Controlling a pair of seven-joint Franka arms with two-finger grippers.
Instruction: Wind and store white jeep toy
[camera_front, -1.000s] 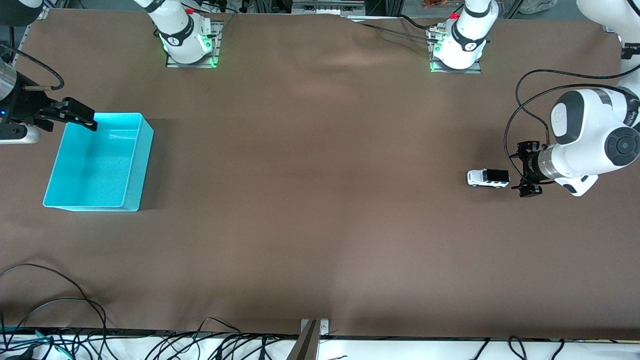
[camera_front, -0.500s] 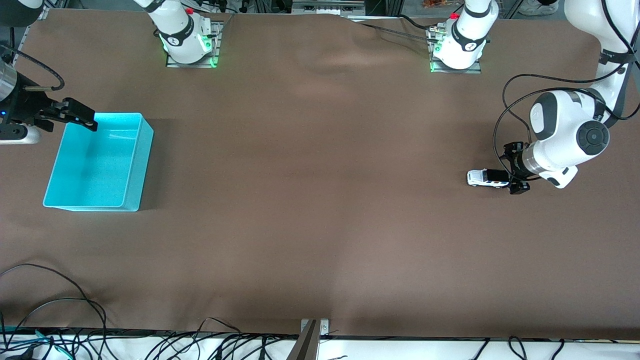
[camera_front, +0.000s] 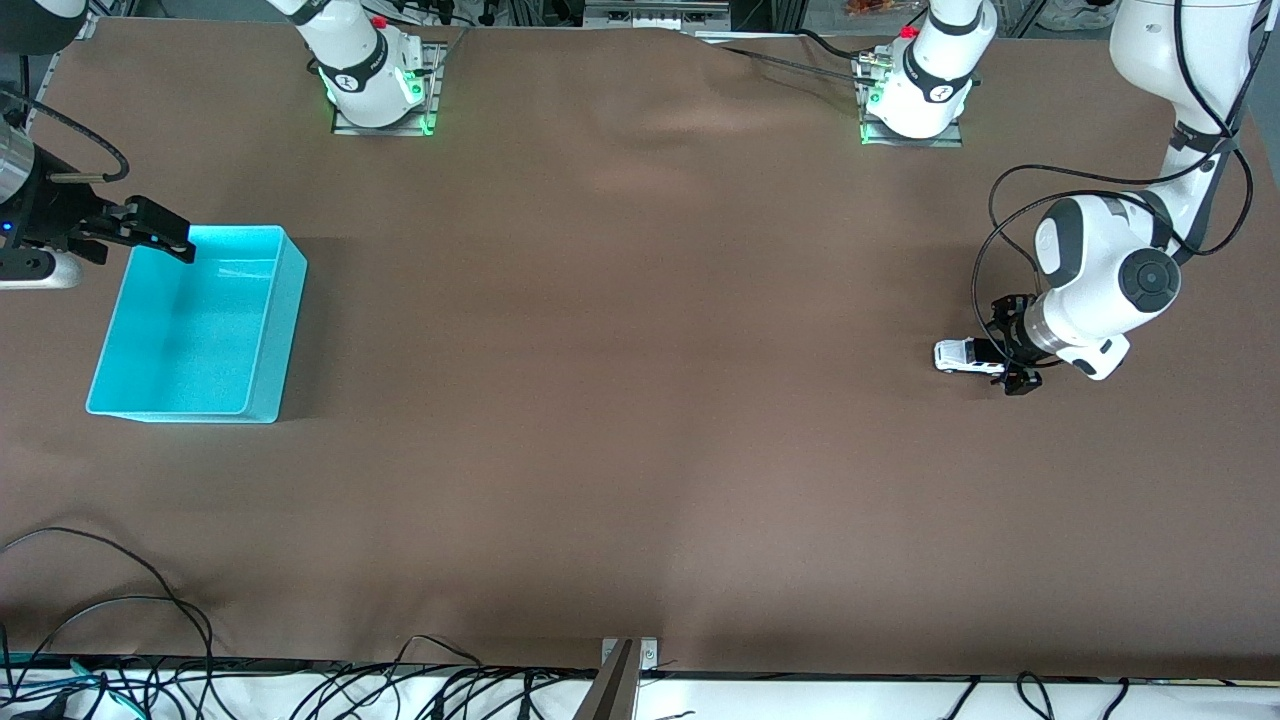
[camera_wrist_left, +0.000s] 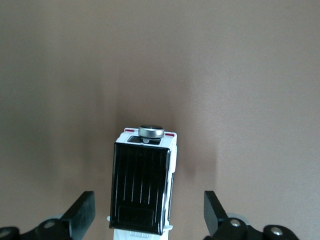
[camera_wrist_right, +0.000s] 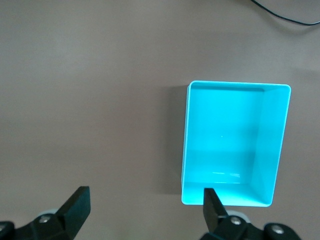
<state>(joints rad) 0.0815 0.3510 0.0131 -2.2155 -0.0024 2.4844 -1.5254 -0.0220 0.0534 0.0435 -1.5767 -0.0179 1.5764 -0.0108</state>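
Left end effector (camera_front: 1010, 352) has dropped down around the white jeep toy (camera_front: 966, 356) since a second ago; fingers (camera_wrist_left: 84, 216) apart, straddling its black roof, not clamped from what I see. Jeep sits on the desk (camera_front: 640, 400) at the left arm's end, well apart from the cyan bin (camera_front: 262, 325). Right end effector (camera_front: 155, 234) waits over the bin's rim, fingers apart, holding nothing.

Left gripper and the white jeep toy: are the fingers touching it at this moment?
Apart. In the left wrist view, the white jeep toy sits between the open fingers of the left gripper, with brown table visible on both sides of the toy.
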